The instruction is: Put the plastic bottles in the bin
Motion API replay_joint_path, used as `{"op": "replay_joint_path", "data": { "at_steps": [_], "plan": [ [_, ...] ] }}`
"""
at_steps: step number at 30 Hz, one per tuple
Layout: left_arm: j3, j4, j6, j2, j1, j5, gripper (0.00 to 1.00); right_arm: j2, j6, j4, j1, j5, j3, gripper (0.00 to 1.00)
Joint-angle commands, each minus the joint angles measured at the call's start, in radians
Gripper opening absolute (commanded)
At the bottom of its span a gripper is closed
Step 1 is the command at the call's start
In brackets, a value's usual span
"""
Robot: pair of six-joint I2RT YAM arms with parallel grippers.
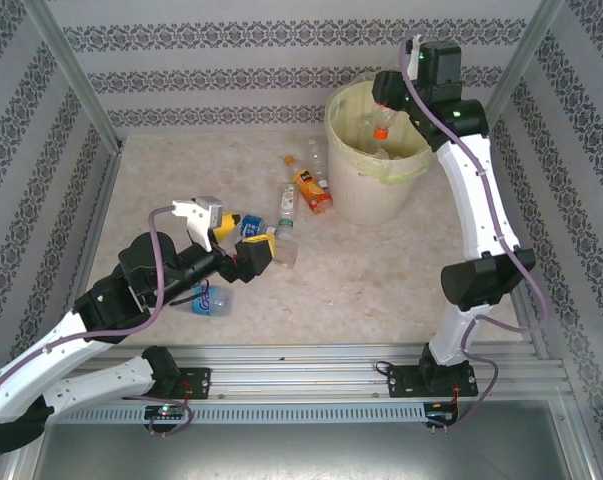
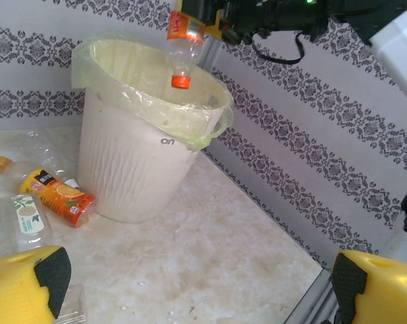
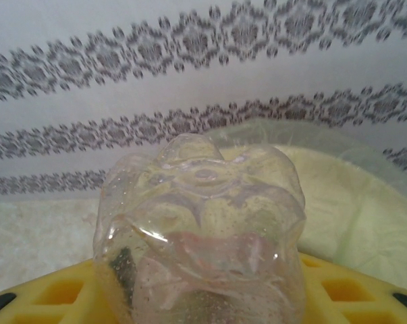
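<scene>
Table (image 1: 381, 280): pale marble top, patterned walls around it.
Left gripper (image 1: 242, 238): your jaws stand wide apart, high, holding nothing.
Loose bottles (image 1: 311, 190): lying to the left of the bin.
Bin (image 1: 366, 195): far right corner.
Right gripper (image 1: 389, 92): you clamp the orange-capped bottle (image 1: 381, 122), cap down, above the bin's mouth.

A clear plastic bottle (image 3: 202, 223) filled the foreground, lobed base toward the camera, clamped between the yellow fingers (image 3: 49, 297) of the right gripper (image 3: 203, 307). Behind it were the bin (image 3: 355, 202) with its pale yellow liner, patterned wallpaper (image 3: 122, 67), and marbled tabletop (image 3: 34, 236) at left.
</scene>
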Motion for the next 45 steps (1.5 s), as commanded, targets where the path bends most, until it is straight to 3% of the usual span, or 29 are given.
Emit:
{"op": "replay_joint_path", "data": {
  "at_steps": [1, 13, 18, 21, 28, 31, 39, 45],
  "plan": [
    [0.020, -0.059, 0.030, -0.020, -0.008, -0.043, 1.00, 0.058, 0.010, -0.059, -0.014, -0.023, 0.055, 0.54],
    [-0.023, -0.196, 0.034, -0.040, -0.008, -0.102, 1.00, 0.170, 0.027, -0.205, -0.014, -0.168, 0.092, 0.62],
    [-0.034, -0.210, 0.033, -0.039, -0.008, -0.107, 1.00, 0.165, 0.032, -0.227, -0.014, -0.177, 0.112, 0.72],
    [-0.030, -0.222, 0.036, -0.039, -0.008, -0.111, 1.00, 0.162, 0.035, -0.258, -0.019, -0.175, 0.155, 0.83],
    [-0.022, -0.253, 0.037, -0.031, -0.008, -0.114, 1.00, 0.061, 0.016, -0.287, -0.025, -0.178, 0.150, 0.86],
    [-0.015, -0.265, 0.042, -0.021, -0.009, -0.120, 1.00, -0.040, 0.014, -0.249, -0.023, -0.210, 0.046, 0.89],
    [0.017, -0.303, 0.028, 0.054, -0.004, -0.150, 1.00, -0.416, 0.043, -0.054, 0.010, -0.311, -0.437, 0.98],
    [0.095, -0.390, -0.013, 0.182, 0.028, -0.165, 1.00, -0.675, 0.107, 0.032, 0.045, -0.439, -0.751, 0.98]
  ]
}}
